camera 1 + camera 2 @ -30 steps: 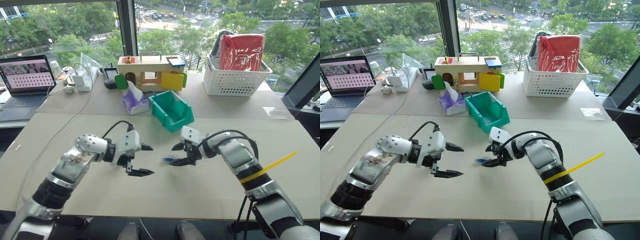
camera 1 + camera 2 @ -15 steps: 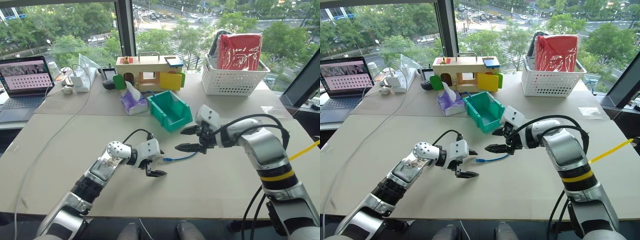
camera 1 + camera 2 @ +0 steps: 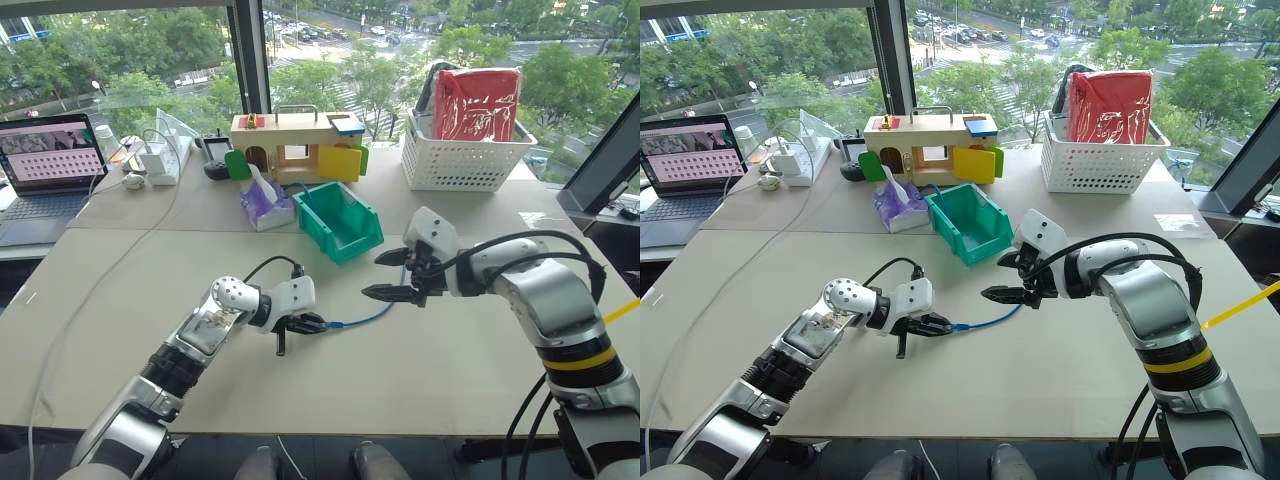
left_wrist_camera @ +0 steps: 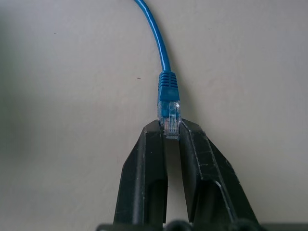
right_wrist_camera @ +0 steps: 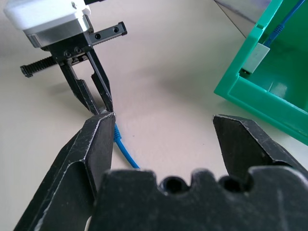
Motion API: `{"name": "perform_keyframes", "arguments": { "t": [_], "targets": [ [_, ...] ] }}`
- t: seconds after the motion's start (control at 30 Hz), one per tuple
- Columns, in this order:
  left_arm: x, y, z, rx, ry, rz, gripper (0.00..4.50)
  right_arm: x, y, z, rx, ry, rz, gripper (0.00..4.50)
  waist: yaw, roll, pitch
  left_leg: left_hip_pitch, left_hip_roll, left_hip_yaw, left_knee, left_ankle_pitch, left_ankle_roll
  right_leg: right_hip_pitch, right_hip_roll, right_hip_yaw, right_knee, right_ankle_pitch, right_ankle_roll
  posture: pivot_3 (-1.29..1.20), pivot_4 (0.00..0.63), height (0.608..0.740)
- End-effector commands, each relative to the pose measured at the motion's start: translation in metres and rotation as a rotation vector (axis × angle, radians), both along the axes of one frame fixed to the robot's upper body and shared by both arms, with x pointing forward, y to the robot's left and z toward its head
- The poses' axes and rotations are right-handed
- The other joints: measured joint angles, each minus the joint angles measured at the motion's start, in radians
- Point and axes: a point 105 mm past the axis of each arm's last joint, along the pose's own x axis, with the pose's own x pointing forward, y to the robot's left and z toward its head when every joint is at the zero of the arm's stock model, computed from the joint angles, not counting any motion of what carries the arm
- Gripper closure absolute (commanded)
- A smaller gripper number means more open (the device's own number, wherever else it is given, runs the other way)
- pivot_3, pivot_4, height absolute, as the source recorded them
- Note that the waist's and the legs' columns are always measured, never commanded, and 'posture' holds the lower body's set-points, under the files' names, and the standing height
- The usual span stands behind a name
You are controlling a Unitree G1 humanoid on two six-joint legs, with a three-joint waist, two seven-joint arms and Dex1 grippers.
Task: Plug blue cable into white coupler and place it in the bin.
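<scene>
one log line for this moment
left gripper: shut on blue cable plug | right gripper: open, empty | cable on table

The left gripper (image 4: 172,130) has its two black fingers (image 4: 147,173) closed on the clear plug at the end of the blue cable (image 4: 162,57) (the plug's gold contacts show between the tips). From the plug's blue boot the cord runs away across the bare beige tabletop (image 4: 72,72).

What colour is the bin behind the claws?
Teal green bin, clearest in the left eye view.
</scene>
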Motion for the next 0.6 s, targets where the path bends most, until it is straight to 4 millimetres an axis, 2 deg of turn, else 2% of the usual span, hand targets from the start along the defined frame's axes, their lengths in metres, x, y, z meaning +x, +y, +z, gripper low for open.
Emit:
{"name": "perform_keyframes", "arguments": {
  "t": [0.03,0.1,0.17,0.27,0.3,0.33,0.37,0.43,0.5,0.6],
  "targets": [
    [0.004,-0.012,0.017,-0.128,0.013,0.045,4.50,-0.041,-0.011,0.022,0.223,0.224,0.017,0.74,0.005,0.000,0.000,-0.001,0.000,0.000,0.000,0.000,0.000,0.000,0.000,0.000,0.000,0.000,0.000,0.00,0.150,0.715],
    [0.000,-0.023,0.028,-0.203,0.027,0.039,4.50,-0.062,-0.018,0.022,0.288,0.326,0.034,0.74,0.013,0.000,0.000,-0.003,-0.001,-0.002,0.001,0.000,0.000,0.000,0.000,-0.001,-0.001,0.001,-0.001,0.00,0.150,0.715],
    [-0.004,-0.032,0.036,-0.259,0.036,0.035,4.50,-0.073,-0.027,0.019,0.324,0.383,-0.002,0.74,0.019,0.000,0.000,-0.004,-0.001,-0.003,0.001,0.000,0.000,0.000,-0.001,-0.002,-0.001,0.001,-0.001,0.00,0.150,0.715],
    [-0.015,-0.050,0.051,-0.373,0.066,0.025,4.50,-0.088,-0.040,0.002,0.448,0.459,-0.069,0.74,0.027,0.000,0.000,-0.004,-0.001,-0.003,0.002,-0.001,0.001,0.001,-0.001,-0.002,-0.002,0.001,-0.001,0.00,0.150,0.715],
    [-0.024,-0.062,0.058,-0.444,0.104,0.014,4.50,-0.091,-0.041,-0.014,0.576,0.482,-0.145,0.74,0.029,-0.001,0.000,-0.004,-0.001,-0.003,0.002,-0.001,0.001,0.001,-0.001,-0.002,-0.002,0.001,-0.001,0.00,0.150,0.715],
    [-0.030,-0.070,0.062,-0.490,0.132,0.007,4.50,-0.094,-0.042,-0.025,0.667,0.500,-0.213,0.74,0.031,-0.004,-0.002,-0.003,-0.001,-0.003,0.002,-0.001,0.001,0.001,-0.001,-0.002,-0.003,0.001,-0.001,0.00,0.150,0.715],
    [-0.036,-0.077,0.064,-0.519,0.155,0.004,4.50,-0.089,-0.045,-0.039,0.760,0.492,-0.367,0.74,0.030,-0.003,-0.003,-0.003,0.001,-0.005,0.001,-0.001,0.001,0.003,0.000,-0.004,-0.003,0.000,-0.001,0.00,0.150,0.715],
    [-0.046,-0.084,0.065,-0.531,0.179,-0.010,4.50,-0.082,-0.049,-0.056,0.881,0.486,-0.610,0.74,0.022,0.001,-0.003,-0.004,0.001,-0.005,0.000,-0.001,0.001,0.000,0.000,-0.003,-0.002,-0.003,0.005,0.00,0.150,0.715],
    [-0.045,-0.086,0.064,-0.531,0.182,0.024,4.50,-0.085,-0.042,-0.063,0.950,0.514,-0.680,0.74,0.004,0.009,-0.003,-0.003,0.000,-0.002,0.000,0.000,0.001,-0.002,0.000,0.002,0.001,-0.004,0.006,0.00,0.150,0.715],
    [-0.045,-0.088,0.061,-0.518,0.208,0.064,4.50,-0.084,-0.029,-0.061,1.065,0.541,-0.705,0.74,-0.006,0.009,-0.004,0.000,-0.001,-0.002,0.001,0.001,0.000,0.001,0.000,0.003,0.000,-0.003,0.007,0.00,0.150,0.715]
  ]
}}
